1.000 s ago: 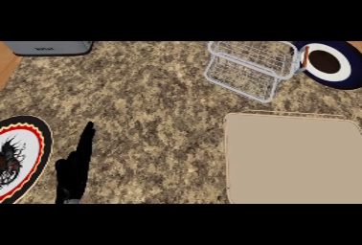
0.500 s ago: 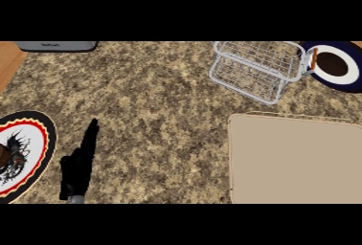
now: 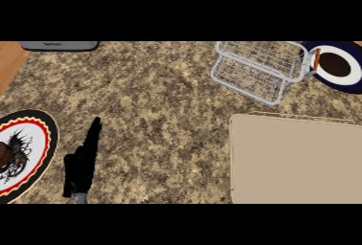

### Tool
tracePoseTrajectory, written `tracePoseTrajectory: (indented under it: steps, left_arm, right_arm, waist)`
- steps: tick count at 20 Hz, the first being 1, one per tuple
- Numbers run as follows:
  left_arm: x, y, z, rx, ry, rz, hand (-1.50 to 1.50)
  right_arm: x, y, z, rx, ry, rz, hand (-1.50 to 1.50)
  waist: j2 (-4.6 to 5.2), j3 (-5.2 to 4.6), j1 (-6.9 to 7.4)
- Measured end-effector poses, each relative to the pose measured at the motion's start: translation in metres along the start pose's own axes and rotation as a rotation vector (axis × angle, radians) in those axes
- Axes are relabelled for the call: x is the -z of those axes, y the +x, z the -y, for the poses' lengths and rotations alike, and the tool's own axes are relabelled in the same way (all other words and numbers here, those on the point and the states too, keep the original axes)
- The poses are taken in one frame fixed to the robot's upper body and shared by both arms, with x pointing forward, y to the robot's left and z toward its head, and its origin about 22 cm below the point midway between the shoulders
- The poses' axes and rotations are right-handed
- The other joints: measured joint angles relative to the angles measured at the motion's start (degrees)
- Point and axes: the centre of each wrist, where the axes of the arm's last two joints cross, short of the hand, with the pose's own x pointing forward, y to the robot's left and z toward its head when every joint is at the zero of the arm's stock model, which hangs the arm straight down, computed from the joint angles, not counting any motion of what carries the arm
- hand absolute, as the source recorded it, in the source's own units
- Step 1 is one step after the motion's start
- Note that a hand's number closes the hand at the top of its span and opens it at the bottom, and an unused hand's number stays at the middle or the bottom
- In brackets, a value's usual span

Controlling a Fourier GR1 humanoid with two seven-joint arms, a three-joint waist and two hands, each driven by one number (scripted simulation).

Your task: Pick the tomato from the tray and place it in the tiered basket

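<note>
left robot hand (image 3: 82,160) rests low left on the desk (image 3: 155,110), fingers straight, holding nothing; right robot hand not in view. tray (image 3: 297,160) shows bare, no tomato visible, so its orientation can't be told. step: locating; next move needs finding it. tiered basket (image 3: 260,69) far right.

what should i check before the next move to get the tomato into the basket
1. Tomato in sight: not ok, none shows on the tray.
2. Tray within view: ok, lower right.
3. Wire basket upright and unblocked: ok, upper right.
4. Left hand free: ok, fingers straight, holding nothing.
5. Right hand ready: cannot tell, not in view.
6. Plate out of the path: ok, far left.
</note>
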Motion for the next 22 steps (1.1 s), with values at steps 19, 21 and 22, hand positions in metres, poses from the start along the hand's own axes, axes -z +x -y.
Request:
tracePoseTrajectory:
  steps: [19,21,22]
  left_arm:
    - [-0.001,-0.001,0.0,0.011,0.001,0.007,0.0]
    - [-0.001,0.0,0.002,0.009,-0.001,0.002,0.0]
    - [-0.001,0.001,0.004,0.008,0.005,0.0,0.0]
  right_arm:
    - [0.068,0.0,-0.132,-0.032,0.11,-0.067,1.5]
    - [0.071,-0.004,-0.141,0.044,0.125,-0.09,-1.5]
    - [0.071,-0.008,-0.146,0.091,0.138,-0.108,-1.5]
  waist:
    - [0.24,0.04,0.13]
    - [0.23,0.06,0.11]
    - [0.25,0.04,0.07]
